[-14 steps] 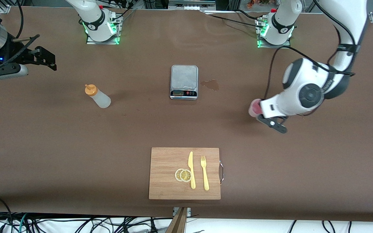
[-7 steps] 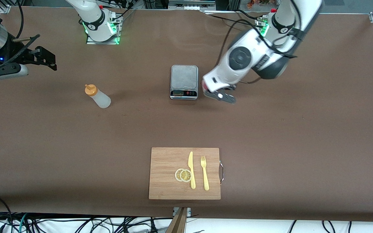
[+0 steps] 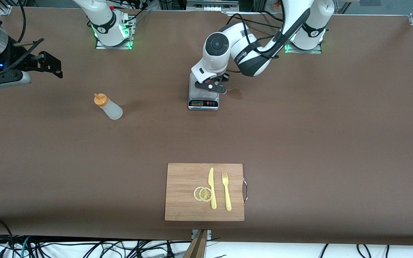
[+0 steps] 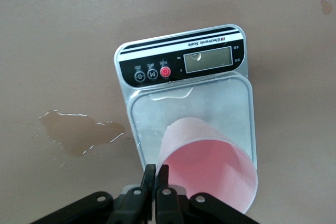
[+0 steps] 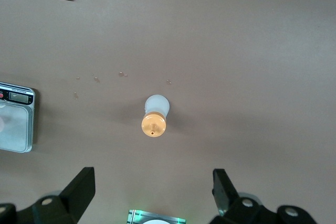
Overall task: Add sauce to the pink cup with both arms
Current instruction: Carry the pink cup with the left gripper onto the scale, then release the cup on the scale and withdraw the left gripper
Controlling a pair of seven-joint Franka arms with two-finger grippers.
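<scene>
The small pale pink tapered plastic cup [image 4: 207, 163] is held by its rim in the left gripper [image 4: 156, 182], whose jaws are pinched nearly together on the thin wall, over the platform of the grey kitchen scale [image 3: 203, 91]. From the left wrist view it cannot be told whether the cup's base already rests on the platform. The cup is judged light and thin-walled, so it is likely to flex or tip under a hard squeeze; a rim pinch suits it.

The small translucent whitish squeeze bottle with an orange nozzle cap [image 3: 108, 106] stands upright on the brown table [image 3: 299, 143], toward the right arm's end, well apart from the scale. The right gripper [image 5: 152, 192] hangs high, off to one side of it, jaws spread wide and empty. The bottle is judged soft-sided and smooth, best taken around the mid-body, below the cap.
</scene>
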